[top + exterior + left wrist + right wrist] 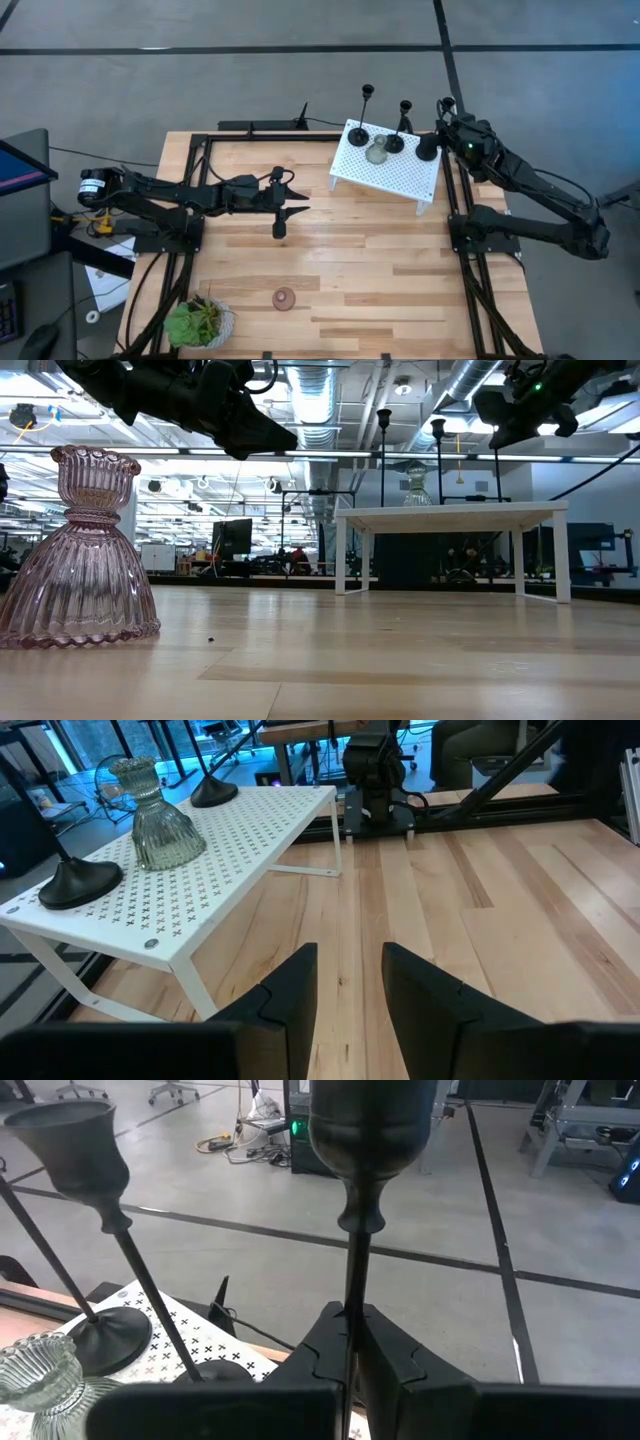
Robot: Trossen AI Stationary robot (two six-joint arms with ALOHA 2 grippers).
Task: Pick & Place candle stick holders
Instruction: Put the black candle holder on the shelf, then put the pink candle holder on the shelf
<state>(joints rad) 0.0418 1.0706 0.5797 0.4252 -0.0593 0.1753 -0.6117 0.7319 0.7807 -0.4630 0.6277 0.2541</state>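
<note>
R gripper (348, 1342) was clamped on the stem of a tall thin black candle holder (365, 1140) at the white perforated metal stand's (400, 176) right end. Two more black holders (362, 118) & a grey-green ribbed glass one (377, 151) stood on it. L gripper (350, 985) hung w/ fingers slightly apart, empty, left of the stand.

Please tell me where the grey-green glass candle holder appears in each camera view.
High view: grey-green holder on the white stand, between two black bases.
Low view: pale, on the stand top, centre-right.
Left wrist view: upper left, on the stand.
Right wrist view: bottom-left corner.
Shared landmark: the white stand.
</note>
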